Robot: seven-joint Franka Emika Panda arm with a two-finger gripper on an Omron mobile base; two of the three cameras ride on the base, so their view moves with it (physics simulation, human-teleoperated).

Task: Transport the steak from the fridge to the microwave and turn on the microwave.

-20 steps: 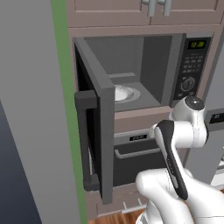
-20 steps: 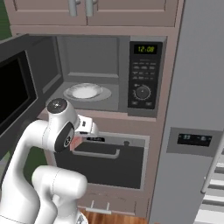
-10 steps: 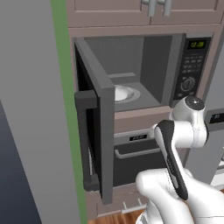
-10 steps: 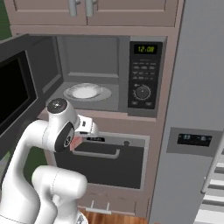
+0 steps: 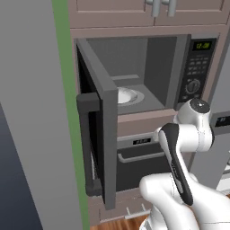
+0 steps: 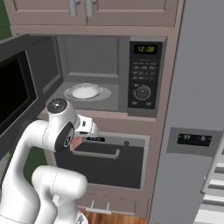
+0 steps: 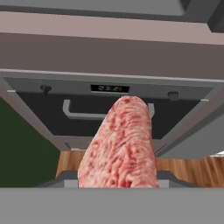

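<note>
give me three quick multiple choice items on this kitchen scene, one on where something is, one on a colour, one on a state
1. Where is the white round plate?
A. inside the dark grey built-in microwave
B. on the wooden floor
C. on the oven's horizontal handle

2. What colour are the clock digits on the microwave's control panel?
A. red
B. green
C. white

3. What state is the microwave's black-window door in?
A. shut
B. swung open
C. removed

Answers:
1. A, the plate rests on the floor of the open cavity in both base views.
2. B, the digits glow green at the top of the panel.
3. B, the door stands out to the left of the cavity while the gripper holds the pinkish-red steak slab in front of the dark oven below.
</note>
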